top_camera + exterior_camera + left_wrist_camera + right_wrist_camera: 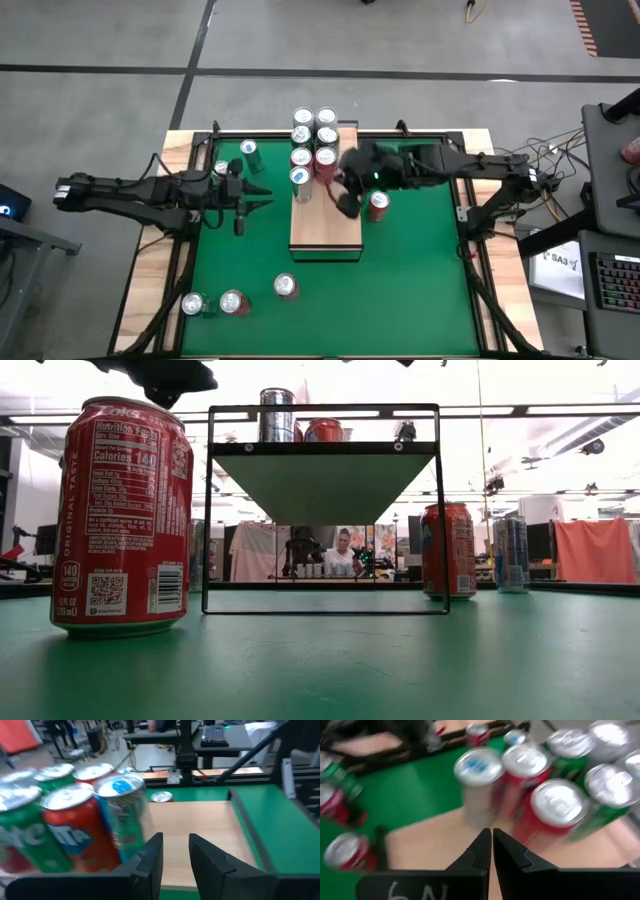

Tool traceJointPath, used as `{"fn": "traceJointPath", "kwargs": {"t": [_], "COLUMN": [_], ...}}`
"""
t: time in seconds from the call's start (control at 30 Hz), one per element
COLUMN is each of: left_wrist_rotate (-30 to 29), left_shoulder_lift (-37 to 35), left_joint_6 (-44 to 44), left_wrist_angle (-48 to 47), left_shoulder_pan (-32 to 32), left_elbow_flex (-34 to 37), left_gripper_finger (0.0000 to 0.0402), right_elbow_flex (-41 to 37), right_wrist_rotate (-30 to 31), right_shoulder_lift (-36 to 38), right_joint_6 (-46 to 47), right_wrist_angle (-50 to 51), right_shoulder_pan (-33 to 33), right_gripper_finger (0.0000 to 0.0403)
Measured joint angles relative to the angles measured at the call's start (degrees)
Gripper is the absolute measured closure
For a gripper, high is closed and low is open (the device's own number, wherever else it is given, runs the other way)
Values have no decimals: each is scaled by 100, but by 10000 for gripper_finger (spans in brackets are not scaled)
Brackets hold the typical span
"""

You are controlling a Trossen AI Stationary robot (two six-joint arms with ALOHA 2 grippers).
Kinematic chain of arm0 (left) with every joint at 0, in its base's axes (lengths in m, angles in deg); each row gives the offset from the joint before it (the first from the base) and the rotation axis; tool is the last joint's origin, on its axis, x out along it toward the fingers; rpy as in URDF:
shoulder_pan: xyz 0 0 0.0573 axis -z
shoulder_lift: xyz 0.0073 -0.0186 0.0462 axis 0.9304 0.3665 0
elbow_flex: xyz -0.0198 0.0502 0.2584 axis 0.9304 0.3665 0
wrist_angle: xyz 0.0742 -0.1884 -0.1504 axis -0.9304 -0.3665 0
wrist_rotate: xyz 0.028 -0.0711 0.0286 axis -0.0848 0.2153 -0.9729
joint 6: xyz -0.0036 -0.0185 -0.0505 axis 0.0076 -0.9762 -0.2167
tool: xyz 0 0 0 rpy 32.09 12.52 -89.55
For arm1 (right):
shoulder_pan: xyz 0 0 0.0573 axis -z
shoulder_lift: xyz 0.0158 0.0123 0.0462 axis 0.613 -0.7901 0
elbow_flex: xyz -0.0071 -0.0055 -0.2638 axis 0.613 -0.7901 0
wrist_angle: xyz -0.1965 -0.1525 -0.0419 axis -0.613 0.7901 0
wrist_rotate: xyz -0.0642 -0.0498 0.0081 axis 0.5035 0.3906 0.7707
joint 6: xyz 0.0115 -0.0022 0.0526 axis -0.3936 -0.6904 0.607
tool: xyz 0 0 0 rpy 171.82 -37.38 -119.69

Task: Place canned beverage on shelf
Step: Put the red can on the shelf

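Right claw [492, 845] shut, empty, above shelf [325, 235]; left claw [175, 855] slightly parted, empty.

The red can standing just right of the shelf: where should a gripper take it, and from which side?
Grip the red can around its round side wall, coming from its right, away from the shelf; it stands upright on the green surface.

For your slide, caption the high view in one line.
Seven cans crowd the shelf's far end; both grippers hover empty beside it.

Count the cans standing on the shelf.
7 cans, bunched at the shelf's far end: four in the left column, three in the right. The right gripper may hide another.
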Motion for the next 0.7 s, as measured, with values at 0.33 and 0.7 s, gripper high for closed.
{"fn": "traceJointPath", "kwargs": {"t": [0.33, 0.7], "left_wrist_rotate": [-1, 1], "left_shoulder_lift": [454, 960], "left_joint_6": [-722, -1426], "left_wrist_angle": [571, -59], "left_shoulder_pan": [1113, 2266], "left_elbow_flex": [0, -600], "left_gripper_finger": [324, 324], "right_elbow_flex": [-301, -305], "right_wrist_rotate": [376, 1349], "right_shoulder_lift": [11, 4], "right_joint_6": [432, 927], "right_wrist_angle": [212, 141], "right_shoulder_pan": [-1323, -2381], "right_gripper_finger": [394, 394]}}
